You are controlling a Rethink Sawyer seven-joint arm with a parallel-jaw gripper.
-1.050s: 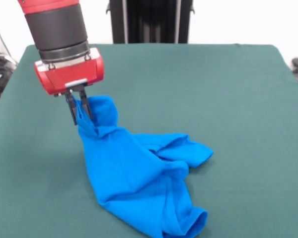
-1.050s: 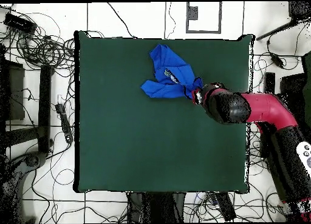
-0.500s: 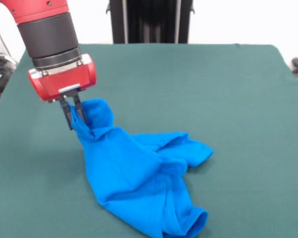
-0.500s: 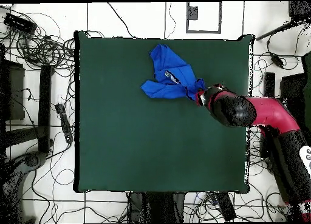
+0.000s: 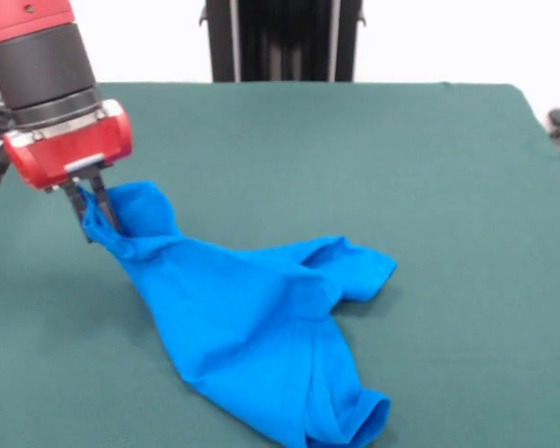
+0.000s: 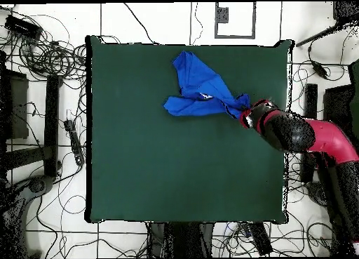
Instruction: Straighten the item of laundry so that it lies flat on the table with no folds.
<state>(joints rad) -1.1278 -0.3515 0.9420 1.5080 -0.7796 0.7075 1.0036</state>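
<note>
The item of laundry (image 5: 261, 327) is a bright blue T-shirt lying crumpled and folded on the green table (image 5: 373, 149). One corner of it is lifted and pulled out to the left in the front view. My gripper (image 5: 93, 210) is shut on that raised corner, just above the cloth. From overhead the item of laundry (image 6: 200, 88) lies near the table's far edge, stretched toward my gripper (image 6: 245, 110) by the right side of the table (image 6: 154, 165). Its print is partly visible.
Cables and floor tiles (image 6: 42, 52) surround the table in the overhead view. A black stand (image 5: 280, 37) rises beyond the table's far edge in the front view. The shirt's bunched hem (image 5: 355, 415) lies close to the near edge.
My gripper has moved left in the front view, toward the table's side edge, dragging the held corner with it. The shirt has stretched out and spread wider.
</note>
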